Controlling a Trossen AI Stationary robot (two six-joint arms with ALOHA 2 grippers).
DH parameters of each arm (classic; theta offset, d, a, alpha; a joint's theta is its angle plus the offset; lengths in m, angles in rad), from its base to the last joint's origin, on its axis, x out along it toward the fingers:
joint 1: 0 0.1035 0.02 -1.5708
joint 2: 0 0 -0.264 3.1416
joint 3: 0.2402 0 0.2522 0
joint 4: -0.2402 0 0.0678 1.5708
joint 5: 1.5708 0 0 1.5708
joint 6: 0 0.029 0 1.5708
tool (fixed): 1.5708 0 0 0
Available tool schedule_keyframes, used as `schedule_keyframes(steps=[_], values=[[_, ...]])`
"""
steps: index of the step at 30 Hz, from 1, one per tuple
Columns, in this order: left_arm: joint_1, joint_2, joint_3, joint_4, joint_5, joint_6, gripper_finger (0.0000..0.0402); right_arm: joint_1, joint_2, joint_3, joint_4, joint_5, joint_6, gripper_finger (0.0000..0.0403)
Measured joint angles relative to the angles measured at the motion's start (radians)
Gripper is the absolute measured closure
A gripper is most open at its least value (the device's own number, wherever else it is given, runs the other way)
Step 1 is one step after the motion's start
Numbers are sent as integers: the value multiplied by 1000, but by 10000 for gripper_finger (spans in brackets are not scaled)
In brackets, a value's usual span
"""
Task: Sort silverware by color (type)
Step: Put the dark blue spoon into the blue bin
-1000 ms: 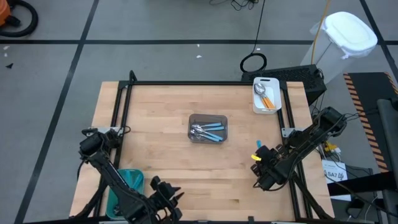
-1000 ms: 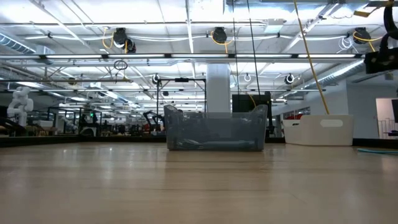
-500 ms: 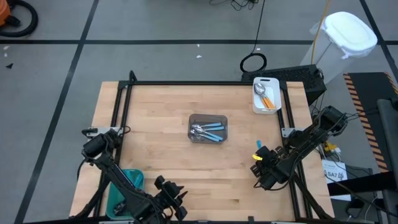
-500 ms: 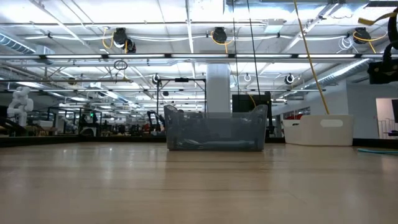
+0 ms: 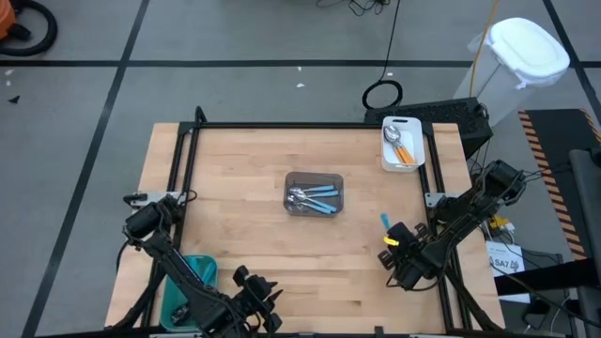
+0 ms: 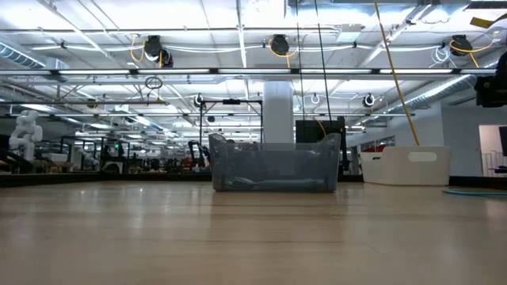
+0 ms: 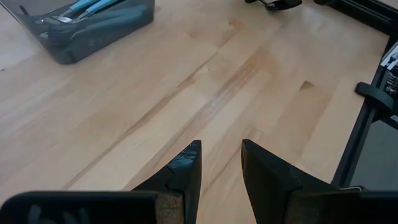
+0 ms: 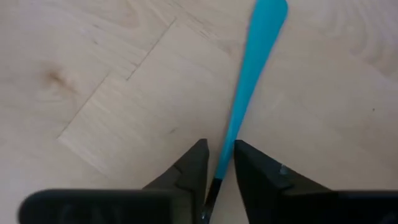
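Nearest, the left gripper [image 7: 221,163] hangs low over the table's [image 5: 235,188] front edge, its fingers a little apart around nothing. Farther along, by the table's right side, the right gripper [image 8: 219,163] is closing on the dark end of a light-blue-handled spoon [image 8: 245,87], handle pointing away. At mid-table a grey bin [image 5: 315,193] holds blue-handled spoons [image 5: 319,197], and at the far right corner a white tray [image 5: 402,144] holds orange-handled spoons [image 5: 404,150].

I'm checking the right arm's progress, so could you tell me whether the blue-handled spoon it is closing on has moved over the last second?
Yes. The blue-handled spoon at the right gripper has shifted slightly toward the grey bin.
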Motion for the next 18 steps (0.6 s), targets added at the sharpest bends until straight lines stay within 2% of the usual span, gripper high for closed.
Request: schedule_keyframes(steps=[9, 18], values=[[2, 0, 0, 1, 0, 9, 289, 1, 4, 39, 20, 20, -100, 393], [2, 0, 0, 4, 0, 10, 289, 2, 4, 45, 45, 29, -249, 395]])
